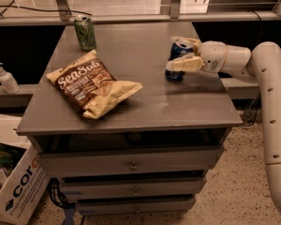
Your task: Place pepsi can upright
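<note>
**Pepsi can leaning at the table's right edge, gripper open around it**

Nearest me, a cardboard box (16, 191) sits on the floor below the front-left corner of the grey drawer table (145, 111). On the table's left half lies a Sea Salt chip bag (91, 86). Toward the table's right edge the pepsi can (175, 74) leans to the right, its base apparently on the top. The gripper (181, 54) reaches in from beyond that edge, a finger on either side of the can. At the table's far-left corner stands a green patterned can (85, 33).

I'd say this is the set-down. The next move calls for backing away rightward without nudging the can over.
</note>
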Tool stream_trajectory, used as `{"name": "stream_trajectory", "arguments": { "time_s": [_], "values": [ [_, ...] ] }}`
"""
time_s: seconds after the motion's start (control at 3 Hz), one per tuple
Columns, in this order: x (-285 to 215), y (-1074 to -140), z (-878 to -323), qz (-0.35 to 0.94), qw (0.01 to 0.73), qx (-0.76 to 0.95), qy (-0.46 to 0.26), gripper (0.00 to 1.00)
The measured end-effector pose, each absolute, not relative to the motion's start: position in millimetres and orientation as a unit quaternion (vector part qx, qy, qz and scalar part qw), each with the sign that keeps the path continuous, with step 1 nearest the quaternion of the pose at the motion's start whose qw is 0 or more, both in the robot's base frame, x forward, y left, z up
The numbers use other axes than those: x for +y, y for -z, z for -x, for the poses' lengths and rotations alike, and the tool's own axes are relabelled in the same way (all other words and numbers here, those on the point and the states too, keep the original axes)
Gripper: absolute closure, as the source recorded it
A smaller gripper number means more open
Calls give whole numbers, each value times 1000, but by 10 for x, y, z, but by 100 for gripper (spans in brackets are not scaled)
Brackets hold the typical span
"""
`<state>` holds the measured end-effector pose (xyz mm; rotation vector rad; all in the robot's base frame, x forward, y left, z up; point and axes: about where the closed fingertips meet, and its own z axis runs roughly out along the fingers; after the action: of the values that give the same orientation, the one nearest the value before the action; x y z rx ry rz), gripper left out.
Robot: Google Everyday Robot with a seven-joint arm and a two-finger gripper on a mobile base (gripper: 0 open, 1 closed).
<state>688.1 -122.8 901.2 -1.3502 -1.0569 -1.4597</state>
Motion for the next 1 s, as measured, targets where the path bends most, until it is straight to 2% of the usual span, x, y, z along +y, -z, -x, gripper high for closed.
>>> {"name": "stream_trajectory", "arguments": {
  "time_s": [0.67,1.0],
  "values": [
    [-1165,-9073,-6874,540,444,-432,570,0],
    [-1202,-9031,-6782,560,420,-442,560,0]
  ]
}}
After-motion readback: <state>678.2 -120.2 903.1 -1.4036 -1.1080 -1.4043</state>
